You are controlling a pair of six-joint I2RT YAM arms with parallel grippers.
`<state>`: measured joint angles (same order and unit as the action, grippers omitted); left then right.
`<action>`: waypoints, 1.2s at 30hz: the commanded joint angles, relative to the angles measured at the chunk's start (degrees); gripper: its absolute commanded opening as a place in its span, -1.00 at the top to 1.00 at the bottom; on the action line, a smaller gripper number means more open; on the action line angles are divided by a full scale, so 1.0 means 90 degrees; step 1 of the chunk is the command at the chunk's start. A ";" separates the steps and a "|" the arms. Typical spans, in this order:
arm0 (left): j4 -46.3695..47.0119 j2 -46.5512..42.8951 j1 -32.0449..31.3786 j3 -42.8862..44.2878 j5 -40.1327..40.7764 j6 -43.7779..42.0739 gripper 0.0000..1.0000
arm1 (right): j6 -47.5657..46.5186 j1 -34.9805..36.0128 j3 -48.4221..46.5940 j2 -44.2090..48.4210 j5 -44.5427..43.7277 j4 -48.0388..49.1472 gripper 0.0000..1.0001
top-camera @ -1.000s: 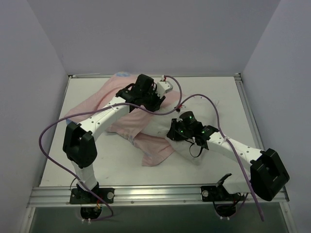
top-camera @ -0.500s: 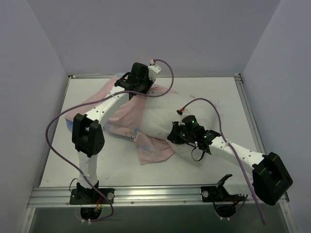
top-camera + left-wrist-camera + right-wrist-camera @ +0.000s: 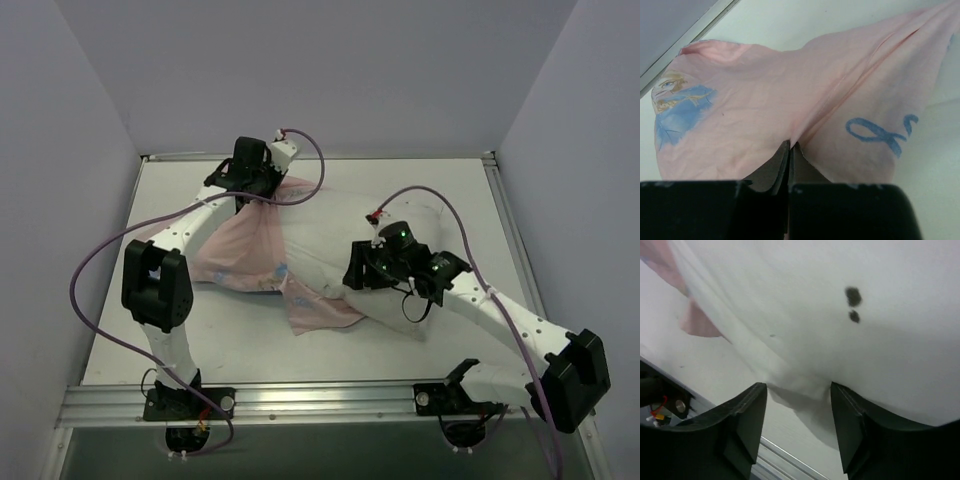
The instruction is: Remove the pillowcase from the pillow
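One pillow (image 3: 335, 250) lies lengthwise left-to-right, its pillowcase (image 3: 250, 250) trailing leftward.

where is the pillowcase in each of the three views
Top external: the pillowcase lies left of centre, pink side up, stretching from the left hand toward the pillow.
Left wrist: it fills most of the picture, pinched between the shut fingers at bottom centre.
Right wrist: only a pink corner at the left edge.
Shared landmark: the white table.
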<state>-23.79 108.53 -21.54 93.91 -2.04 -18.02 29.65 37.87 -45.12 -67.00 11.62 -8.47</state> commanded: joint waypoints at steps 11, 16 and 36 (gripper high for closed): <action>0.0163 -0.0487 0.0040 -0.0132 -0.0564 0.0400 0.95 | -0.1448 -0.0125 -0.4838 -0.2237 -0.2930 -0.2476 -0.81; 0.0222 -0.0682 0.0040 -0.0258 -0.0505 0.0420 0.95 | -0.1615 -0.0184 -0.4558 -0.3355 -0.2727 -0.2448 -0.82; -0.3850 -0.3210 0.3314 -0.1054 -0.2370 -0.1423 -0.87 | -0.2258 -0.0868 -0.2916 -0.4089 -0.1418 -0.1012 1.00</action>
<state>-49.67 83.96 -1.63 91.70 -19.22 -23.38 13.15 31.51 -74.89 -102.08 -1.34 -7.90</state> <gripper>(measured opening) 0.938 0.099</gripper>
